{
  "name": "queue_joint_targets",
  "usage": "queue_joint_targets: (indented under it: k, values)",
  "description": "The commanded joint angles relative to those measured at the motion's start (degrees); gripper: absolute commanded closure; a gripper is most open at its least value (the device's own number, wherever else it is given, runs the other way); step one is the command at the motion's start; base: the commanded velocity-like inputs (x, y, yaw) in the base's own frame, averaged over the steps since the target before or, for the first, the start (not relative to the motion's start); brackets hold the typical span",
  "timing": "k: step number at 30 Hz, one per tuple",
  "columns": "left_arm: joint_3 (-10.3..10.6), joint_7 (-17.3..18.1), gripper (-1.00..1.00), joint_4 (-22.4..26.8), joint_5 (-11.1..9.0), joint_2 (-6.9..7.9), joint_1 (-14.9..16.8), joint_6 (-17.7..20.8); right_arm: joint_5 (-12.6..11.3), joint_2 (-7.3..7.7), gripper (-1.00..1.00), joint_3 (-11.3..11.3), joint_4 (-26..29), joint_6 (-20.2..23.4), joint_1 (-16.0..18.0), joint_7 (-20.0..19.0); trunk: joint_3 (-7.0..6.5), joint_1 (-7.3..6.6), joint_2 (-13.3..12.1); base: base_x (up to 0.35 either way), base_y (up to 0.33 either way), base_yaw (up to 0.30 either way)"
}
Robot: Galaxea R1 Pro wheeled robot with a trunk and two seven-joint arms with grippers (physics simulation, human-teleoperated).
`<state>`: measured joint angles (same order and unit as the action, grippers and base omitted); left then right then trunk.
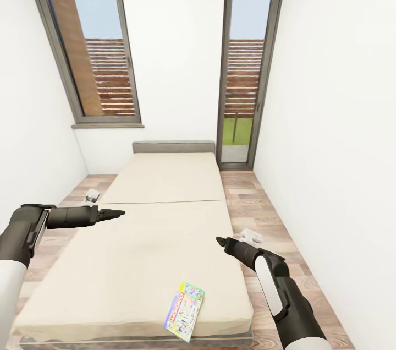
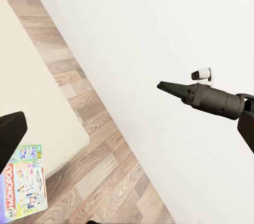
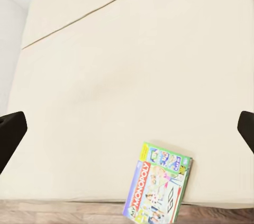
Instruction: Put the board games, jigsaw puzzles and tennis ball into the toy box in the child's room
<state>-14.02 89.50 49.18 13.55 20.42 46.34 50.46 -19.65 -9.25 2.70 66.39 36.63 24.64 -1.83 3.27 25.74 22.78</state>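
Monopoly board game (image 1: pixel 184 310) lies flat on the bed (image 1: pixel 137 251), at the near right corner, and its near end sticks out a little past the edge of the mattress. This box is pale blue and white with a red band and a green edge. No other game shows on the bed. The left gripper (image 1: pixel 113 212) hangs over the left side of the bed, far from the box, and its fingers stand wide apart with nothing between them. The right gripper (image 1: pixel 221 241) hangs over the right edge of the bed, a bit farther away than the box, and it holds nothing. In the head view it looks like a closed point, but in the right wrist view two dark tips sit wide apart at the sides, so I cannot tell if it is open or closed. I think the next job is to bring the right gripper down to the box and pick it up. The box is thin and flat, so the fingers may slide over it. A push from the wrong side could knock it off the edge onto the wood floor (image 1: pixel 269 229).
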Motion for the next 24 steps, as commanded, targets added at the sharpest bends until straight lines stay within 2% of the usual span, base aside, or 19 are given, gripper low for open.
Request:
queue_joint_targets:
  k: [1,11,14,19,21,24]
  values:
    - [-0.13,0.5,-1.0,0.04,0.6,-0.03,0.06,0.6,-0.04,-0.07,-1.0,0.2,0.06,0.35,0.05,-0.19,0.14,0.04,0.14,0.0,0.087,0.0]
    - [-0.13,0.5,-1.0,0.04,0.6,-0.03,0.06,0.6,-0.17,-0.07,-1.0,0.33,-0.26,0.35,0.05,-0.19,0.14,0.04,0.14,0.0,0.15,0.0]
    - [-0.13,0.5,-1.0,0.06,0.6,-0.03,0.06,0.6,-0.92,-0.07,-1.0,0.4,-0.48,0.38,0.05,-0.17,0.14,0.04,0.14,0.0,0.197,0.0]
    - [-0.13,0.5,-1.0,0.08,0.59,-0.03,0.06,0.6,-5.54,0.12,-1.0,1.28,-1.33,0.34,0.09,-0.03,0.14,0.04,0.14,0.0,0.174,0.0]
    - [-0.13,0.5,-1.0,0.07,0.6,-0.03,0.06,0.6,-6.71,0.2,-1.0,2.36,-2.31,0.36,0.14,-0.02,0.14,0.04,0.14,0.0,0.125,0.0]
    - [-0.13,0.5,-1.0,0.06,0.6,-0.03,0.06,0.6,-7.72,0.29,-1.0,5.3,-4.77,0.42,0.42,-0.06,0.14,0.04,0.14,0.0,0.208,0.0]
